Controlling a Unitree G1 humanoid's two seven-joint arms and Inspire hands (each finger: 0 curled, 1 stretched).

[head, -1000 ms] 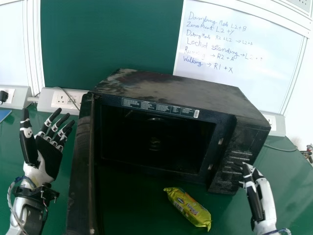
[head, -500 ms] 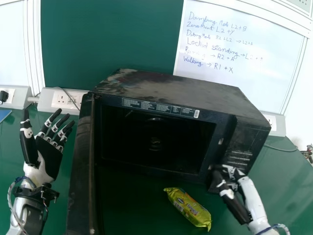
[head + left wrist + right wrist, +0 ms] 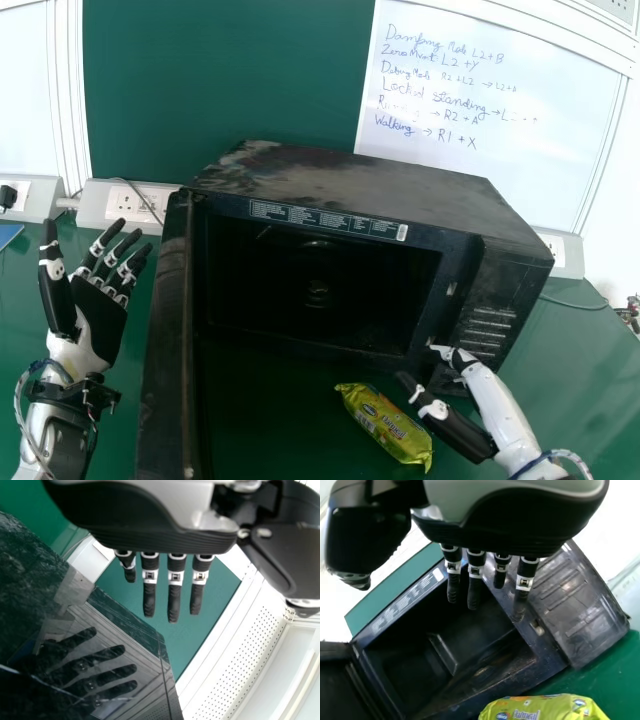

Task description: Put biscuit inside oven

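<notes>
Closing thumb-first, the right robot hand (image 3: 488,392), wide and empty at lower right, could shove the biscuit packet (image 3: 385,427) away; the left robot hand (image 3: 99,322) gapes, far left.

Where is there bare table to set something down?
One bare patch of table lies between the oven's open door and the biscuit packet; another lies right of the oven, outside the right hand. It is crowded by the packet's right side, where that hand's thumb hangs close.
</notes>
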